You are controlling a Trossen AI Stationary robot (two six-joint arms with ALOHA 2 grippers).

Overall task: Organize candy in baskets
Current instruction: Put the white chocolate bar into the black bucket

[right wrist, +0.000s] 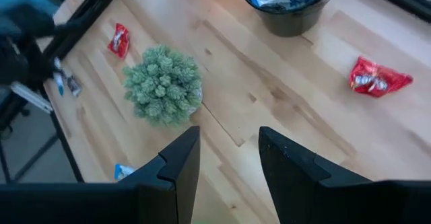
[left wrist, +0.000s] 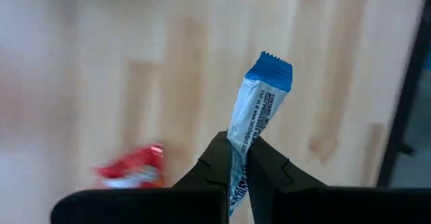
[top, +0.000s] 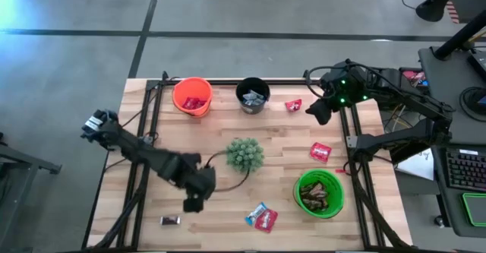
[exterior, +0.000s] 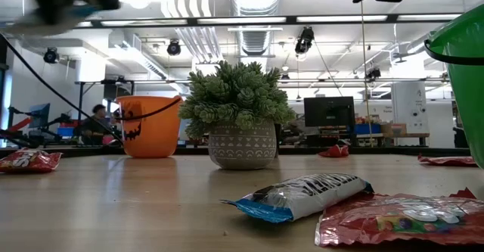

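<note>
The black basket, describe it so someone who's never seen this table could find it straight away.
Look along the far edge of the wooden table, beyond the spiky potted plant. Two buckets stand there side by side: the black basket is the one beside the orange basket. It alone is dark and holds blue-and-silver wrappers.

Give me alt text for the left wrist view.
The left gripper is shut on a blue-and-silver wrapped candy bar, held above the light wooden table. A blurred red-wrapped candy lies on the table below.

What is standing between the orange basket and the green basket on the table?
In the high view, the potted plant stands roughly midway between the orange basket and the green basket.
</note>
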